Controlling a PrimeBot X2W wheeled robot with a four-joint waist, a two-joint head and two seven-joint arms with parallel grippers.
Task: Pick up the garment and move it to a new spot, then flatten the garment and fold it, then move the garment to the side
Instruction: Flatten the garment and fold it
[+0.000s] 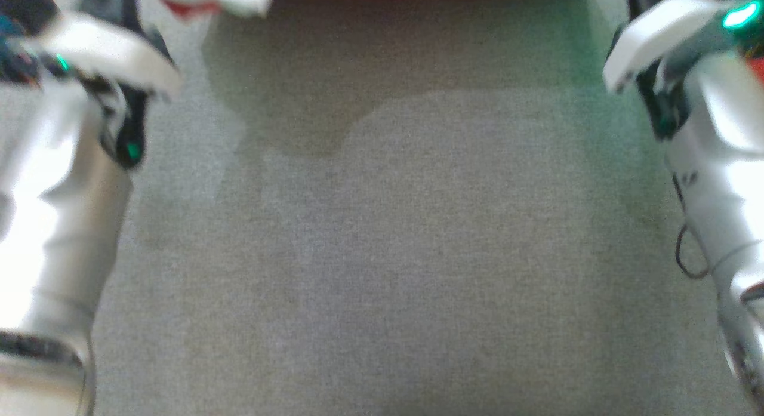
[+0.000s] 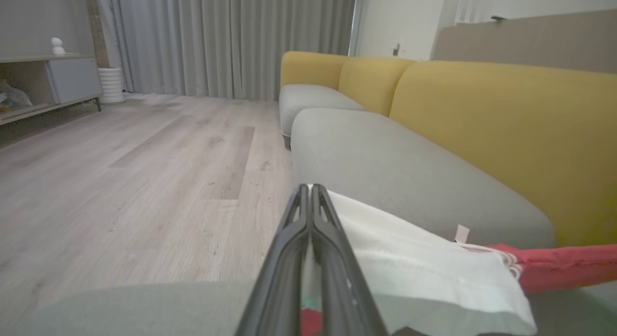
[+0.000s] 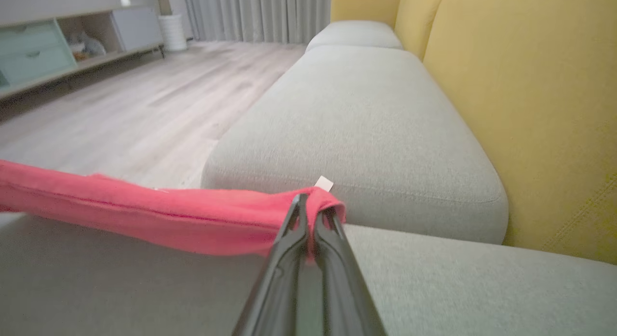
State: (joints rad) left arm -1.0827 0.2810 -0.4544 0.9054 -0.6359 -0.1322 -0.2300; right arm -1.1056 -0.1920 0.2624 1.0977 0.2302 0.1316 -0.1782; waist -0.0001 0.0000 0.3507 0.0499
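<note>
Left gripper (image 2: 311,189): fingers pressed together, pinching white part of garment (image 2: 424,268) | Right gripper (image 3: 311,206): pinching garment's red edge | Garment: stretched between both grippers over grey cushion (image 1: 382,255), near yellow backrest (image 3: 530,109)

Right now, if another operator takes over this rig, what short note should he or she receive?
Left gripper: shut on the white end of the garment.
Right gripper: shut on its red end.
Garment: stretched between both grippers over the grey sofa cushion.
Done: pick-up.
To do: lay it at the new spot, flatten, fold, move aside.
</note>
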